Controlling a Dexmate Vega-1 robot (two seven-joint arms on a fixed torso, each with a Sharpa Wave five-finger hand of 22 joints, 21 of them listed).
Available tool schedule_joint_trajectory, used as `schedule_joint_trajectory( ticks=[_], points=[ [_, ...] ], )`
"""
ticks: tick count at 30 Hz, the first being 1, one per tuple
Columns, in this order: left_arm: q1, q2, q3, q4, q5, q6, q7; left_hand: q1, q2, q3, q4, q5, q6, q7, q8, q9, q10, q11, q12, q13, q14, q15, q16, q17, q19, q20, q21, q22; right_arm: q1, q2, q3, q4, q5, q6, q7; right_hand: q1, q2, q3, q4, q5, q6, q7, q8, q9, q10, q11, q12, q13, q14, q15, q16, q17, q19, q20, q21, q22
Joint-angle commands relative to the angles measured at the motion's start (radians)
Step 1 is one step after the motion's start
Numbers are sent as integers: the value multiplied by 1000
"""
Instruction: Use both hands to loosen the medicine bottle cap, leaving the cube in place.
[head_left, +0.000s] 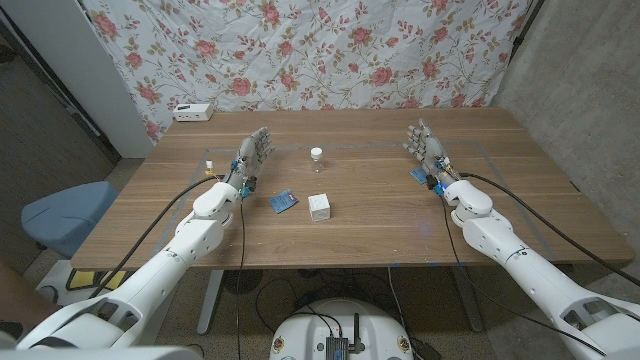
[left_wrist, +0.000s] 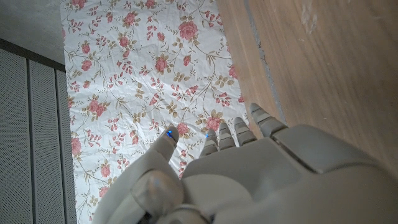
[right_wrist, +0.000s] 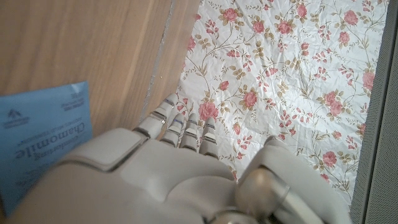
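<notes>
Medicine bottle (head_left: 316, 158) stood upright mid-surface, between hands, cube (head_left: 320, 207) just in front. Left hand (head_left: 253, 152) nearer, right hand (head_left: 425, 145) farther; both seen loose-fingered, nothing held.

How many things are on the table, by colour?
White: 3 - bottle, cube, box
Blue: 2 - packet, packet by the right hand
Yellow: 1 - small thing by the left hand
Total: 6
</notes>
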Motion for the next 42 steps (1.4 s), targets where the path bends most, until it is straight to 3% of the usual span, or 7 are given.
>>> schedule_joint_trajectory(
  ticks=[1,14,24,35,38,42],
  points=[
    [-32,-8,11,45,5,-23,-44,13,6,8,-2,6,-7,-4,6,2,1,-9,5,4,2,9,7,4,9,3,7,5,-8,6,-9,-6,-21,9,-22,5,1,0,5,8,7,-2,7,5,8,-1,3,3,6,-1,4,3,3,-33,6,1],
    [-54,-12,25,55,26,-18,-41,21,-2,7,-17,3,-6,-12,4,2,4,-15,3,4,5,2,6,3,6,0,6,4,-7,0,-14,-24,-50,1,-57,5,2,1,1,9,7,-2,6,4,11,-6,1,3,5,-3,4,0,1,-36,7,1],
    [-52,-29,33,46,55,-56,-13,34,-13,6,-38,1,0,-22,5,1,13,-19,3,3,12,-11,6,3,4,-1,5,4,11,12,-18,26,-53,34,-31,6,3,2,-3,10,18,1,10,4,19,-4,2,2,11,-8,7,-3,4,-39,9,1],
    [-47,-13,65,-32,119,13,61,51,-20,7,-63,-2,1,-37,4,1,23,-26,3,3,19,-22,7,3,1,-4,4,3,-6,-3,7,29,-25,42,-18,7,5,3,-6,11,19,1,10,4,21,-4,0,2,12,-10,7,-4,6,-41,11,1],
    [-51,-6,75,-45,135,34,70,65,-29,8,-82,-3,2,-44,5,1,26,-29,2,3,20,-26,6,3,-1,-8,3,2,-12,-6,8,25,-27,42,-21,8,5,3,-7,11,19,1,10,4,21,-4,0,2,12,-10,8,-5,6,-42,11,1],
    [-65,-4,85,-36,139,42,51,111,-73,4,-148,-5,-9,-60,5,1,28,-39,-2,3,21,-36,5,4,-6,-12,1,1,-15,-6,6,31,-32,45,-26,8,6,4,-8,12,19,0,9,4,23,-4,0,2,13,-10,8,-5,6,-43,11,1]
  ],
)
